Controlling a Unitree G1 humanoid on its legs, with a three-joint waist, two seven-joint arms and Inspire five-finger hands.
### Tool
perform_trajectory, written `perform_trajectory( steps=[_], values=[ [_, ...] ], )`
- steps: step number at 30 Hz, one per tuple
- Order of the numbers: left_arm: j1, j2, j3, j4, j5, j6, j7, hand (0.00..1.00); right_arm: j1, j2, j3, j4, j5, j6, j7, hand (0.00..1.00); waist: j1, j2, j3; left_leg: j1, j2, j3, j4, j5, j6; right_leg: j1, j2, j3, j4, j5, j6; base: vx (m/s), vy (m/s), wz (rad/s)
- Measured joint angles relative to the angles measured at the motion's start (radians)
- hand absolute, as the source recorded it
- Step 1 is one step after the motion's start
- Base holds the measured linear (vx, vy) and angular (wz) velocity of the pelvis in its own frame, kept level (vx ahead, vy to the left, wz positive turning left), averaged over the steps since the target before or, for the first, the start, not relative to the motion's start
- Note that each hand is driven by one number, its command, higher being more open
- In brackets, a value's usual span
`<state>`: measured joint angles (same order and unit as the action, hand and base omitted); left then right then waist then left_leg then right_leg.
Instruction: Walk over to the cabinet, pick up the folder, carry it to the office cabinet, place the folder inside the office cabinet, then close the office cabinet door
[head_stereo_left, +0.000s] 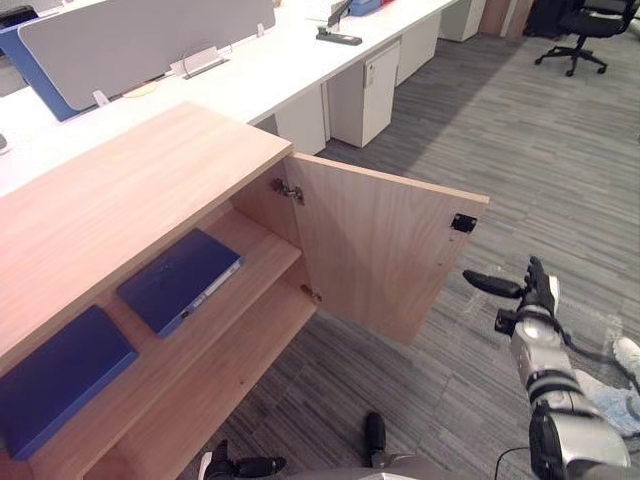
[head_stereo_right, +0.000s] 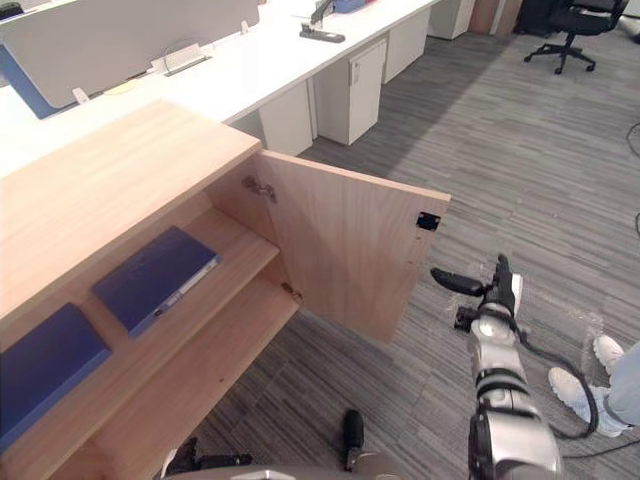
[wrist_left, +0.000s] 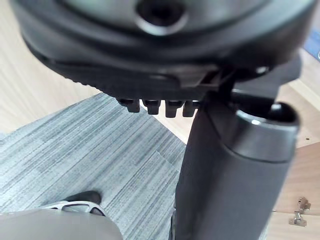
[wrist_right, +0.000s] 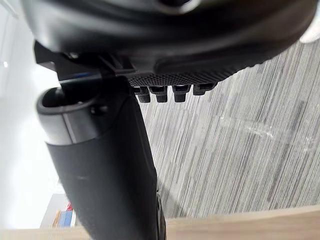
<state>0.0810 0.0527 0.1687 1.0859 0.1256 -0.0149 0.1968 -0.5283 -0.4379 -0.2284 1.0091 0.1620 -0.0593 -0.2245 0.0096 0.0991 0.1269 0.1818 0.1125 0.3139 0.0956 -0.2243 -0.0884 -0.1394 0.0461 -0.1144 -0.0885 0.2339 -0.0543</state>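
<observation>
Blue folders (head_stereo_left: 58, 378) inside open office cabinet (head_stereo_left: 120, 190)

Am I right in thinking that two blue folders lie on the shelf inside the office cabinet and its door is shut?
Not quite: the door stands open, as the left eye view shows; the blue folders do lie on the shelf.
</observation>
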Motion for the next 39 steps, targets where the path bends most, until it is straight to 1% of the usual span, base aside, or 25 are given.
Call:
perform_trajectory(
  steps=[2,4,7,11,14,17,21,22,24,25,27,28,29,30,31,34,35,36,37,38,39],
  values=[
    [-0.009,0.0,-0.007,0.0,-0.008,-0.001,-0.001,1.0,-0.049,-0.007,0.016,0.035,0.007,0.0,0.01,1.0,0.013,0.007,0.007,-0.004,0.0,-0.005,0.002,0.0,0.0,-0.002,-0.001,-0.004,0.0,0.0,0.0,-0.02,0.014,0.09],
    [-0.013,0.0,-0.018,0.0,-0.016,-0.004,-0.001,1.0,-0.1,-0.007,0.04,0.073,0.032,0.002,0.022,1.0,0.016,0.013,0.012,-0.011,0.0,-0.017,0.003,0.003,0.005,-0.003,-0.003,-0.013,0.0,0.0,-0.001,-0.02,0.009,0.12],
    [-0.029,-0.004,-0.041,0.0,-0.035,-0.006,-0.002,1.0,-0.165,-0.003,0.116,0.084,0.066,0.003,0.044,1.0,0.025,0.023,0.025,-0.015,0.0,-0.024,0.013,0.004,0.006,-0.003,-0.005,-0.017,0.001,0.001,0.001,-0.01,0.016,0.05],
    [-0.031,-0.005,-0.041,0.0,-0.039,-0.007,-0.003,1.0,-0.187,0.001,0.148,0.084,0.109,0.002,0.073,1.0,0.034,0.025,0.029,-0.017,-0.001,-0.029,0.014,0.005,0.007,0.0,-0.006,-0.022,0.002,0.002,0.001,-0.01,0.015,0.03],
    [-0.024,-0.006,-0.041,0.0,-0.038,-0.007,-0.01,1.0,-0.197,0.006,0.18,0.083,0.161,0.0,0.083,1.0,0.035,0.025,0.031,-0.018,-0.002,-0.035,0.014,0.008,0.01,0.001,-0.009,-0.026,0.0,0.002,0.001,-0.02,0.016,0.04],
    [-0.018,-0.004,-0.039,0.0,-0.037,-0.007,-0.011,1.0,-0.195,0.001,0.236,0.073,0.162,0.0,0.084,1.0,0.028,0.023,0.035,-0.018,0.001,-0.035,0.014,0.007,0.01,0.001,-0.009,-0.025,0.0,0.0,-0.002,-0.01,0.007,-0.01],
    [-0.018,0.003,-0.039,0.0,-0.026,-0.007,-0.021,1.0,-0.127,-0.046,0.438,-0.057,0.146,0.001,0.093,1.0,0.008,0.016,0.042,-0.019,0.005,-0.024,0.015,0.007,0.01,-0.007,0.0,-0.011,-0.001,0.0,-0.002,-0.02,0.017,-0.14],
    [-0.016,0.006,-0.039,0.0,-0.02,-0.006,-0.025,1.0,-0.1,-0.076,0.529,-0.12,0.143,0.0,0.097,1.0,0.0,0.015,0.042,-0.021,0.006,-0.021,0.015,0.007,0.01,-0.015,0.006,0.001,-0.001,0.0,-0.002,0.0,0.005,-0.34],
    [-0.017,0.012,-0.047,0.01,-0.003,-0.006,-0.033,1.0,-0.07,-0.15,0.699,-0.231,0.079,-0.002,0.126,1.0,-0.025,0.013,0.042,-0.021,0.01,-0.019,0.021,0.007,0.01,-0.02,0.018,0.016,0.0,0.0,-0.002,0.02,-0.01,-0.33],
    [-0.018,0.014,-0.049,0.015,0.005,-0.006,-0.034,1.0,-0.068,-0.177,0.758,-0.259,0.057,-0.003,0.144,1.0,-0.03,0.01,0.041,-0.021,0.011,-0.019,0.026,0.007,0.01,-0.02,0.021,0.021,0.0,0.0,-0.002,0.02,-0.022,-0.33],
    [-0.028,0.031,-0.081,0.019,0.032,-0.007,-0.04,1.0,-0.072,-0.305,1.012,-0.392,-0.03,-0.009,0.268,1.0,-0.037,-0.008,0.027,-0.024,0.017,-0.023,0.048,0.008,0.009,-0.021,0.035,0.039,0.0,0.001,-0.004,0.02,-0.037,-0.37],
    [-0.033,0.034,-0.085,0.019,0.043,-0.007,-0.043,1.0,-0.073,-0.329,1.07,-0.428,-0.055,-0.01,0.309,1.0,-0.037,-0.015,0.022,-0.025,0.019,-0.023,0.053,0.008,0.009,-0.021,0.039,0.041,0.0,0.002,-0.005,0.03,-0.078,-0.17],
    [-0.049,0.037,-0.09,0.018,0.054,-0.014,-0.051,1.0,-0.073,-0.356,1.185,-0.493,-0.104,-0.017,0.416,1.0,-0.037,-0.032,0.01,-0.028,0.026,-0.025,0.057,0.009,0.008,-0.021,0.046,0.039,0.0,0.001,-0.006,0.01,-0.075,0.0],
    [-0.055,0.037,-0.099,0.018,0.062,-0.018,-0.052,1.0,-0.071,-0.356,1.22,-0.514,-0.127,-0.019,0.465,1.0,-0.036,-0.038,0.007,-0.03,0.028,-0.026,0.058,0.009,0.008,-0.022,0.048,0.037,0.0,0.001,-0.006,0.0,-0.099,0.12],
    [-0.068,0.035,-0.119,0.016,0.068,-0.023,-0.056,1.0,-0.056,-0.354,1.286,-0.56,-0.148,-0.025,0.533,1.0,-0.033,-0.047,0.001,-0.035,0.032,-0.028,0.055,0.009,0.008,-0.025,0.051,0.033,0.0,0.001,-0.006,-0.02,-0.062,0.16],
    [-0.082,0.025,-0.128,0.006,0.086,-0.028,-0.075,1.0,0.036,-0.34,1.373,-0.681,-0.167,-0.039,0.68,1.0,-0.017,-0.063,-0.011,-0.056,0.033,-0.032,0.042,0.009,0.008,-0.049,0.051,0.028,0.001,0.001,-0.006,-0.04,-0.05,0.16],
    [-0.08,0.026,-0.126,0.006,0.095,-0.027,-0.076,1.0,0.079,-0.34,1.407,-0.741,-0.168,-0.046,0.752,1.0,-0.01,-0.067,-0.01,-0.06,0.03,-0.032,0.04,0.006,0.012,-0.054,0.049,0.028,0.001,0.001,-0.006,-0.04,-0.025,-0.02],
    [-0.072,0.028,-0.113,0.0,0.103,-0.024,-0.076,1.0,0.116,-0.347,1.408,-0.798,-0.164,-0.06,0.806,1.0,-0.012,-0.072,-0.009,-0.06,0.028,-0.031,0.039,0.005,0.011,-0.055,0.048,0.029,0.0,0.001,-0.005,-0.04,-0.019,-0.05],
    [-0.066,0.031,-0.109,-0.001,0.111,-0.021,-0.073,1.0,0.135,-0.354,1.408,-0.823,-0.162,-0.065,0.822,1.0,-0.012,-0.074,-0.01,-0.06,0.028,-0.031,0.037,0.004,0.013,-0.055,0.048,0.03,0.001,-0.003,-0.001,-0.02,-0.025,-0.14],
    [-0.056,0.036,-0.105,-0.004,0.125,-0.02,-0.069,1.0,0.152,-0.373,1.397,-0.86,-0.161,-0.079,0.837,1.0,-0.008,-0.065,-0.018,-0.061,0.045,-0.03,0.022,0.003,0.021,-0.064,0.055,0.024,0.01,-0.025,0.015,0.0,0.0,0.0],
    [-0.054,0.049,-0.105,-0.002,0.132,-0.017,-0.073,1.0,0.157,-0.382,1.394,-0.866,-0.161,-0.086,0.838,1.0,-0.024,-0.083,-0.016,-0.057,0.035,-0.035,0.035,0.0,0.008,-0.056,0.045,0.031,0.023,-0.001,-0.008,0.01,-0.011,0.11]
  ],
)
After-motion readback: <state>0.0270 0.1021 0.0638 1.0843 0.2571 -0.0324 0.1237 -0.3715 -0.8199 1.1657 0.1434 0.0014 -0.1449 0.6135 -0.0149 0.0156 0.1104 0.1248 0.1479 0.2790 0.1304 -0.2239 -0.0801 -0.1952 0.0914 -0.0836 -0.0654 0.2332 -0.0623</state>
